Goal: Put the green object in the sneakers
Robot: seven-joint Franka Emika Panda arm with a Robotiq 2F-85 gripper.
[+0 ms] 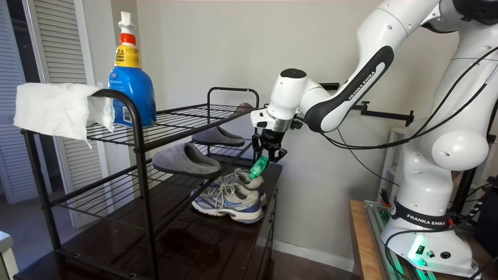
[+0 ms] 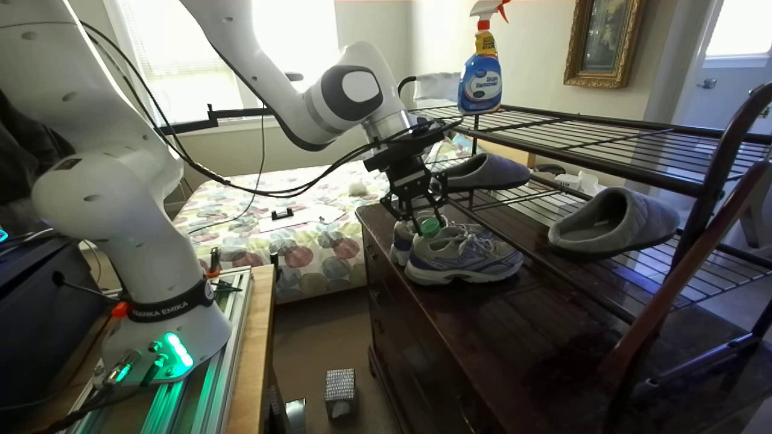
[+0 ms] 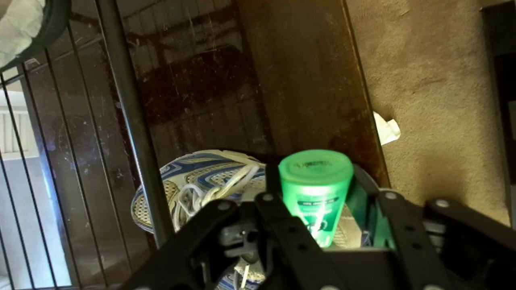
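Observation:
The green object is a small bright green bottle (image 1: pixel 258 167), tilted cap-end down in an exterior view. My gripper (image 1: pixel 267 156) is shut on it and holds it just over the openings of the sneakers. In an exterior view the bottle (image 2: pixel 429 227) shows between the fingers (image 2: pixel 427 222), at the heel end of the shoes. In the wrist view the bottle (image 3: pixel 316 177) sits between both fingers, its flat base toward the camera. The white, grey and blue laced sneakers (image 1: pixel 229 202) stand side by side; they also show (image 2: pixel 464 256) and partly (image 3: pixel 213 173) behind the fingers. I cannot tell whether bottle and shoe touch.
The sneakers stand on a dark wooden dresser (image 2: pixel 482 325), near its edge. A black wire rack (image 1: pixel 142 186) stands beside them, its rail close to the gripper. It holds grey slippers (image 1: pixel 186 159) and a blue spray bottle (image 1: pixel 132 93). A white cloth (image 1: pixel 58 109) hangs on it.

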